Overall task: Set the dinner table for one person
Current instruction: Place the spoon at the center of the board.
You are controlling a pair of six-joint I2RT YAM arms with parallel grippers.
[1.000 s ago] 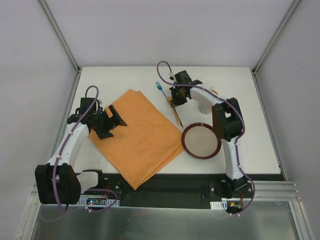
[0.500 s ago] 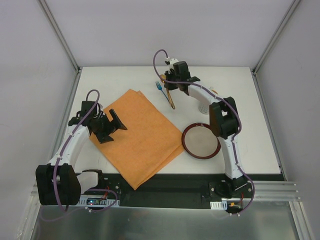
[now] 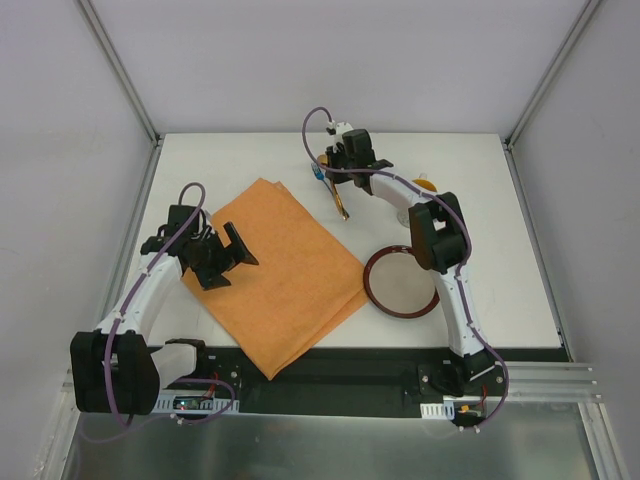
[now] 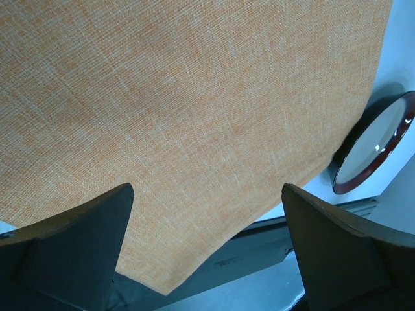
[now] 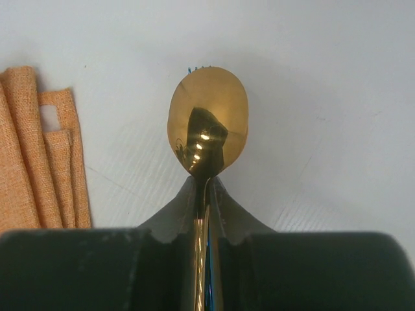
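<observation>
dinner table [image 3: 510,270]: flat white top, grey posts at the corners; spread under both arms, bases bolted at its near edge.
left gripper [image 3: 225,262]: fingers spread wide, held over orange placemat [image 3: 285,280].
right gripper [image 5: 203,184]: pressed onto gold spoon [image 5: 209,120] handle.
right wrist and top: that pinch is shown.
top only: posts are shown.

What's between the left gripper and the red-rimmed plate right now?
Only the orange placemat: in the top view it runs from beneath the open left gripper to the plate, its corner almost at the rim. The left wrist view shows the same.
</observation>
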